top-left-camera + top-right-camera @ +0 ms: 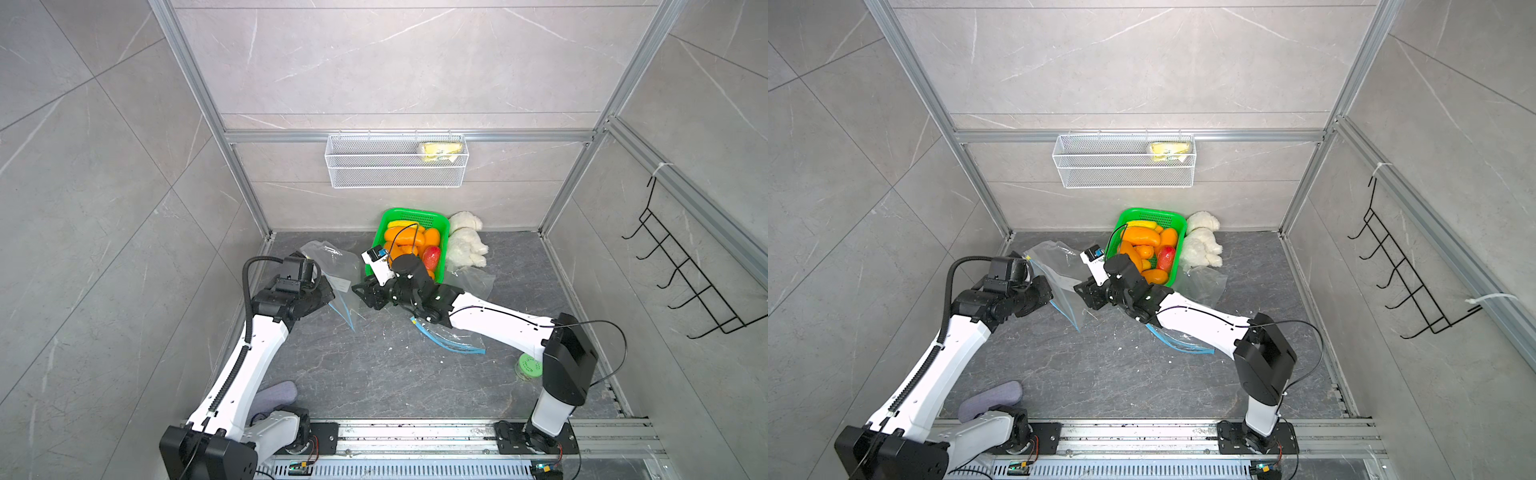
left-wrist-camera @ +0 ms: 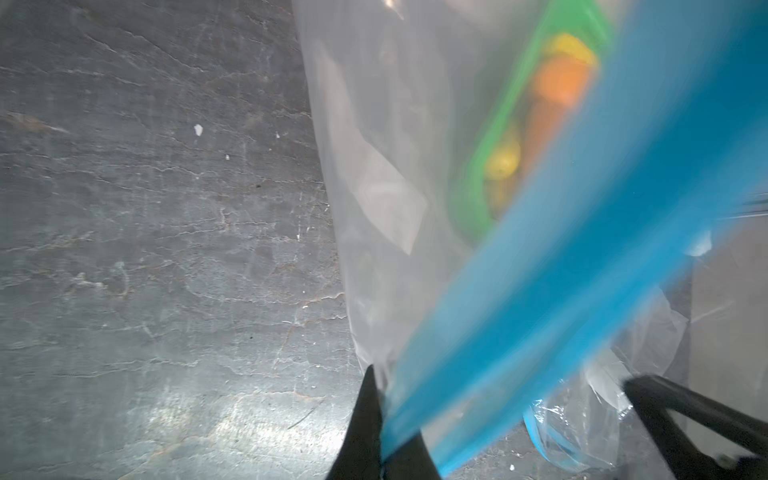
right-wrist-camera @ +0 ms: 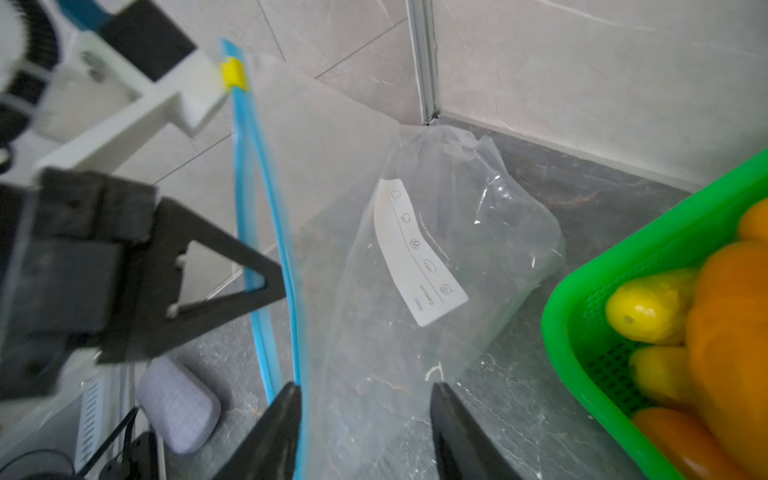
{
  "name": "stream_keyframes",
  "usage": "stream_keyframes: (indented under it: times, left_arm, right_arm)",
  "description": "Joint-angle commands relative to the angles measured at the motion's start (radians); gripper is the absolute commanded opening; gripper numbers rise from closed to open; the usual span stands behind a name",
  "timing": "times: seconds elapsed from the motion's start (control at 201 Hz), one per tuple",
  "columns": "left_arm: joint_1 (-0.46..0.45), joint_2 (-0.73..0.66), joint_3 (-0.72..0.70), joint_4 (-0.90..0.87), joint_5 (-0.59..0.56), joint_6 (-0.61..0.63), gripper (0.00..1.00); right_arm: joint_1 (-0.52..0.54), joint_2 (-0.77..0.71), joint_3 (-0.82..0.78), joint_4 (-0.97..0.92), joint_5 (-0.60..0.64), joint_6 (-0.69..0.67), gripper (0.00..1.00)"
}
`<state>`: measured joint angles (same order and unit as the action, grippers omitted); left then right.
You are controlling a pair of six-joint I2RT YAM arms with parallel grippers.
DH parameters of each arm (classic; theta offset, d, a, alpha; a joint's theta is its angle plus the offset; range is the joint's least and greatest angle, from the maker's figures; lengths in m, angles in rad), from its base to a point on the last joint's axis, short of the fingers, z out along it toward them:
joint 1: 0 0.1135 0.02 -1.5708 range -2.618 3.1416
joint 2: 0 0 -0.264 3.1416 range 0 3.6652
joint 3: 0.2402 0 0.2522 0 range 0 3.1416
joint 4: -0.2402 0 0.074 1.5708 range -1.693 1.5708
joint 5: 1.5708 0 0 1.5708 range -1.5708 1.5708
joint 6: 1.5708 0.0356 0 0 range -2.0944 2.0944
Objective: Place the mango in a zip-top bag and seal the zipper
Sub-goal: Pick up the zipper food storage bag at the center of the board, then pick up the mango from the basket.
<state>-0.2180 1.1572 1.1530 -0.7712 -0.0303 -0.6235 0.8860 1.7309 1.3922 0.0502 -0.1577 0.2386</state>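
I saw left gripper (image 1: 328, 296) clamped on blue zipper edge of zip-top bag (image 1: 337, 266). Right gripper (image 3: 365, 432) stood wide, bag film between jaws. Mango (image 1: 1142, 236) lay in green basket (image 1: 1150, 212) at counter's back edge, beyond right gripper, apart from both.

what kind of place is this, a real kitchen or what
Probably a robot test cell, not a real kitchen: grey marble-look panels in an aluminium frame, two white robot arms mounted on a metal rail, and a white wire-mesh basket hung on the frame.
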Motion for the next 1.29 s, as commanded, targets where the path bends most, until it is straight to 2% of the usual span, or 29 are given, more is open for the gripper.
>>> stream_keyframes:
  times: [0.0, 0.075, 0.209, 0.259, 0.373, 0.518, 0.652, 0.856, 1.06, 1.18, 1.289]
  left_arm:
    - [-0.003, 0.030, 0.093, -0.102, -0.054, 0.054, 0.00]
    - [-0.006, 0.061, 0.128, -0.103, -0.053, 0.058, 0.00]
    - [-0.034, 0.154, 0.224, -0.126, -0.056, 0.077, 0.00]
    - [-0.060, 0.208, 0.292, -0.164, -0.089, 0.090, 0.00]
    - [-0.140, 0.353, 0.455, -0.248, -0.170, 0.112, 0.00]
    - [-0.161, 0.513, 0.544, -0.247, -0.079, 0.131, 0.00]
    - [-0.161, 0.599, 0.570, -0.176, 0.032, 0.143, 0.00]
    - [-0.158, 0.577, 0.518, 0.017, 0.176, 0.157, 0.00]
    - [-0.136, 0.511, 0.448, 0.078, 0.233, 0.161, 0.00]
    - [-0.116, 0.455, 0.397, 0.099, 0.255, 0.161, 0.00]
    - [-0.105, 0.405, 0.363, 0.120, 0.263, 0.155, 0.00]
  right_arm:
    - [-0.053, -0.116, -0.070, 0.022, -0.008, -0.025, 0.62]
    - [-0.104, -0.094, -0.044, -0.047, 0.021, -0.046, 0.68]
    - [-0.139, 0.105, 0.214, -0.361, 0.174, -0.132, 0.73]
    - [-0.152, 0.171, 0.294, -0.422, 0.192, -0.145, 0.77]
    - [-0.180, 0.284, 0.445, -0.513, 0.235, -0.163, 0.78]
    - [-0.207, 0.419, 0.595, -0.618, 0.243, -0.175, 0.78]
    - [-0.224, 0.518, 0.691, -0.675, 0.216, -0.192, 0.78]
    - [-0.244, 0.652, 0.873, -0.777, 0.263, -0.200, 0.78]
    - [-0.245, 0.767, 1.045, -0.915, 0.316, -0.232, 0.74]
    - [-0.243, 0.789, 1.076, -0.948, 0.376, -0.234, 0.73]
    - [-0.246, 0.783, 1.084, -0.950, 0.354, -0.239, 0.69]
